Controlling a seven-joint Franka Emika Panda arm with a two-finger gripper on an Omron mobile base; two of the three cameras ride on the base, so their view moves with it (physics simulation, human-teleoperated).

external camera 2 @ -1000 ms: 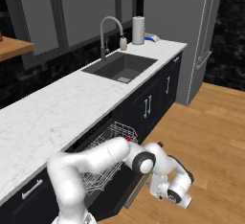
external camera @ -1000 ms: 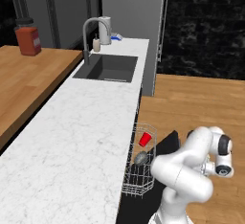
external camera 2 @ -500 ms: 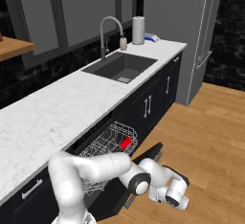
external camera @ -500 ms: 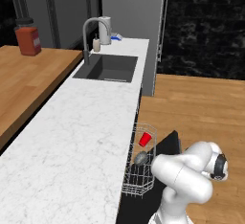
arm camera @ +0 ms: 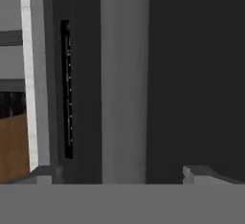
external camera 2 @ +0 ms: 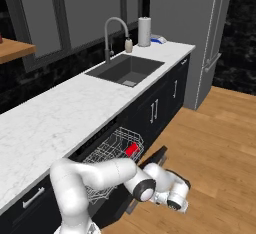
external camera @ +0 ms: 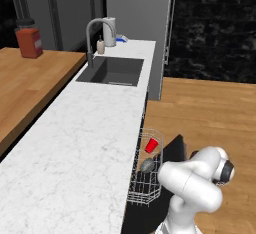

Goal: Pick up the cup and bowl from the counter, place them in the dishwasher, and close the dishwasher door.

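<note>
Cup (external camera: 152, 145) and bowl (external camera: 147, 166) are both sitting in the white wire rack (external camera: 144, 188) of the dishwasher (external camera 2: 107, 153), pulled out from under the counter (external camera: 80, 143). Red cup is toward the far end of the rack, tipped on its side as far as I can tell; grey bowl lies just nearer the camera, close beside it but apart. From the right base view the red cup (external camera 2: 132, 150) shows through the wires, and the bowl is hidden behind the arm.

Dishwasher door (external camera: 172, 150) is open, a flat black panel hanging out past the rack over the wooden floor (external camera: 215, 113). White arm is folded low beside it, elbow bulging in front of the rack, wrist down near the door's outer edge.

End effector (arm camera: 117, 173) is spread wide, its two dark fingertips (arm camera: 45, 174) far apart at the bottom of the hand view, nothing between them. It looks close-up at dark and grey upright panels; which surface is which I cannot tell.

Further along the marble counter: the dark sink (external camera: 116, 70) with its curved tap (external camera: 95, 33), a small soap bottle (external camera: 101, 46) and a white paper roll (external camera 2: 144, 31) beside it. On the brown wooden surface (external camera: 30, 83) stands a red jar (external camera: 29, 41).
</note>
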